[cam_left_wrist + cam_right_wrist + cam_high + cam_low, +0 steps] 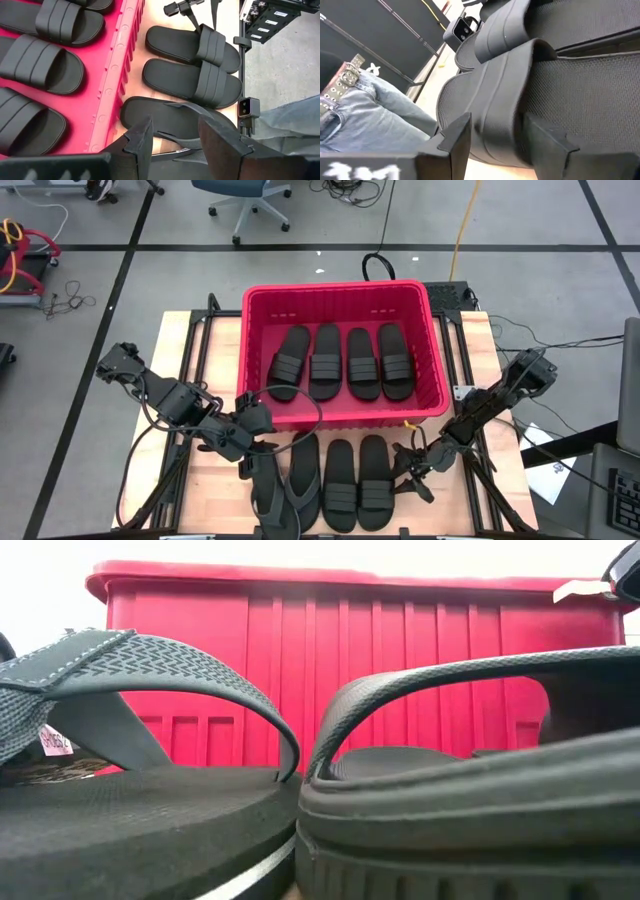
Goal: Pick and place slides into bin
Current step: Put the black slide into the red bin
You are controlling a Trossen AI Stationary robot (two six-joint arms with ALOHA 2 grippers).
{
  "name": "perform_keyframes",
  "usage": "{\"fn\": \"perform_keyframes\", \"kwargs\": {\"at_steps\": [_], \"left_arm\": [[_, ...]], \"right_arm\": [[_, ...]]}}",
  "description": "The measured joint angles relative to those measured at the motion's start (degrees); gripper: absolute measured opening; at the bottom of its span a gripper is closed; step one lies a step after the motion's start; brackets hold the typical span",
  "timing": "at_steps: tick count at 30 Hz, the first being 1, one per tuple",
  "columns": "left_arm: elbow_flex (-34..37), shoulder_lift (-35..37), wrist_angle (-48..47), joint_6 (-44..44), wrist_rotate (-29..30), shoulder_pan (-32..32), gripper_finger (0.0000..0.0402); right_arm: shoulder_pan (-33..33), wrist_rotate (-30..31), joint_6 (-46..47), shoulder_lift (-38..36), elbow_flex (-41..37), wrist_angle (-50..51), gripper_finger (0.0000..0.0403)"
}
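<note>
Four slides point(340, 362) lie side by side in the red bin point(262, 302), and four more are lined up on the worktop point(506, 480) just in front of it: two thong sandals on the left and two strapped slides point(357, 480) on the right. The left claw point(252, 442) hangs over the thong sandals with its fingers spread and nothing between them; from its wrist camera one thong sandal point(175, 122) sits directly ahead. The right claw point(412, 470) sits low beside the rightmost slide, also spread and empty, and its wrist camera shows that slide's strap point(505, 85) looming just ahead. A person in jeans point(375, 107) stands close to the worktop's front edge. The step in hand looks like one pickup, by the right claw. To do it well, that claw should probably take a strap squarely, one finger slipped under the arch and one above, since the soles look too broad and springy to pinch. The thong straps are thin, so a grip near the middle post seems safest. Lifts should clear the bin's thick rim before crossing, and the new slides will likely have to stack on those already inside.
</note>
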State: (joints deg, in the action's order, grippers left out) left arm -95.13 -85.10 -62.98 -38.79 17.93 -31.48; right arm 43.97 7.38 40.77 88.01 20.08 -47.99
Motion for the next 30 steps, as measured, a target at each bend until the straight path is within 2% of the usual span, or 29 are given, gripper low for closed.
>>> {"fn": "perform_keyframes", "kwargs": {"at_steps": [6, 16, 30], "left_arm": [[0.0, -0.01, 0.0, 0.85, -0.04, 0.0, 0.0154], [0.0, -0.02, 0.0, 1.24, -0.04, 0.0, 0.0154], [0.0, -0.02, 0.0, 2.54, -0.02, 0.0, 0.0154]], "right_arm": [[-0.11, 0.02, 2.06, 0.0, 0.0, 0.32, 0.0138], [-0.08, -0.98, 2.19, -0.11, 0.02, -0.23, 0.001], [-0.09, -1.7, 5.23, -0.75, -0.03, -0.69, 0.0003]]}}
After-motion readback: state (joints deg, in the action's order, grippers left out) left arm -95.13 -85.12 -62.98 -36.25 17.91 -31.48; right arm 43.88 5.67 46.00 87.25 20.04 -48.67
